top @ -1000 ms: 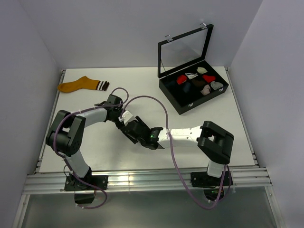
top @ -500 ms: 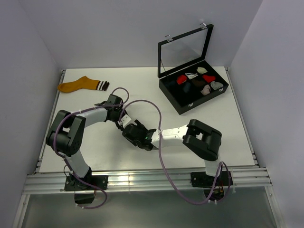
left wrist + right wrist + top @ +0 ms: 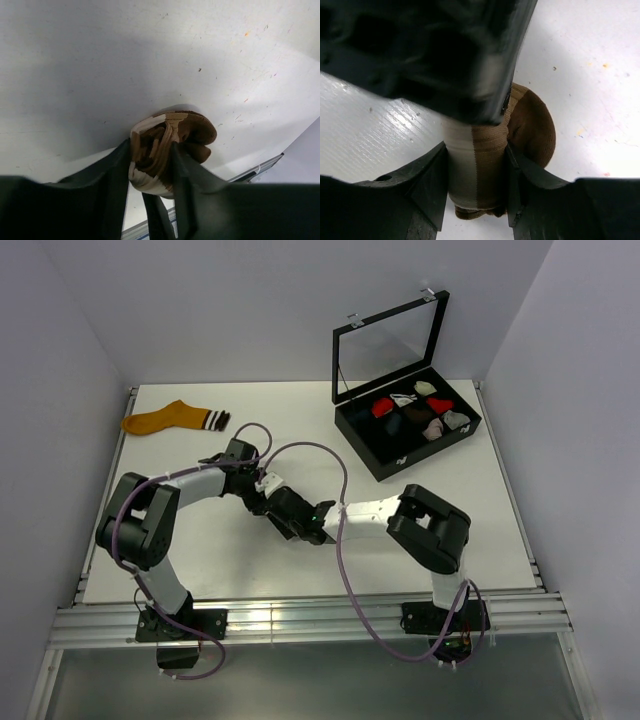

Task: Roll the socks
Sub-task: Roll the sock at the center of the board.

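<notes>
The left hand (image 3: 149, 156) is clenched on the brown sock (image 3: 172, 132). Its two dark fingers (image 3: 107, 177) press in on both sides of the sock. The sock is bunched up into a fat lump with cream stripes, and part of it bulges out past the fingertips. Under the lump is the white desk (image 3: 150, 60).

The right hand (image 3: 476, 162) is right up against the left hand, so close that they touch. It is grasping the same brown sock (image 3: 530, 125). One finger (image 3: 427, 177) sits on the cream part and the other on the brown part, and both touch the cloth. Just above them, very near and blurry, is the black body of the left hand (image 3: 445, 60).

From above, the left hand (image 3: 266, 492) and the right hand (image 3: 298, 522) meet over the middle of the desk (image 3: 290, 420), and they hide the brown sock between them.

Well away from the hands, back and to the left of them, the orange sock (image 3: 165, 420) lies flat on the desk. Its dark cuff with white stripes points toward the hands. No hand touches it.

Back and to the right of the hands sits a black box (image 3: 398, 466) with its lid (image 3: 390, 345) standing open. Little sock balls (image 3: 432, 416) lie inside it, red, white, grey and pink.
</notes>
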Action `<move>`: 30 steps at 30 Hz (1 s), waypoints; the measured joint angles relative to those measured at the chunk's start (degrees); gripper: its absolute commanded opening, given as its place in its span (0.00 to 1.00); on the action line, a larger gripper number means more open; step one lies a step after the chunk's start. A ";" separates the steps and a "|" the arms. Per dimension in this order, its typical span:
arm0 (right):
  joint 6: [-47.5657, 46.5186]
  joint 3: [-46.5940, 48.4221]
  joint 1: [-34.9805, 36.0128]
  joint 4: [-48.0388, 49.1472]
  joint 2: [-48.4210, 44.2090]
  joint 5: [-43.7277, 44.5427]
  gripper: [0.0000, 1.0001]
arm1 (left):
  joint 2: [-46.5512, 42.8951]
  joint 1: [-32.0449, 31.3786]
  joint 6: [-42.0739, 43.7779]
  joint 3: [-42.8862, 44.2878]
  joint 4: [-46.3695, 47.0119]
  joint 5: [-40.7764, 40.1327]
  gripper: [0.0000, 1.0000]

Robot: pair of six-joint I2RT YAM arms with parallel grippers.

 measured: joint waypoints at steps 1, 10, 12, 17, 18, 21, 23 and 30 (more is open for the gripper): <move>0.31 -0.07 -0.68 0.13 -0.09 -1.53 0.03 | -0.26 0.00 0.00 -0.20 0.17 -0.37 0.47; 5.35 -5.11 -8.11 5.64 -3.54 -19.28 0.00 | -7.30 2.14 -0.07 -1.33 0.48 -6.56 0.59; 6.56 -6.34 -9.44 5.77 -4.63 -22.14 0.00 | -10.01 3.82 -0.09 -1.33 0.48 -7.91 0.59; 8.28 -7.65 -10.73 0.68 -8.07 -24.33 0.00 | -16.48 7.72 0.52 -1.33 -0.02 -12.24 0.59; 8.46 -7.65 -10.95 -0.85 -8.72 -24.28 0.00 | -17.97 8.09 0.90 -1.33 -0.33 -13.22 0.58; 8.85 -7.58 -11.43 -5.40 -11.08 -23.23 0.00 | -22.14 8.63 2.08 -1.33 -1.42 -15.98 0.59; 9.05 -7.10 -12.26 -8.46 -12.98 -21.81 0.00 | -25.66 9.01 3.32 -1.33 -2.25 -18.21 0.58; 9.40 0.22 -19.21 -16.41 -17.62 -14.60 0.00 | -38.80 11.76 7.91 -2.47 -3.37 -25.53 0.57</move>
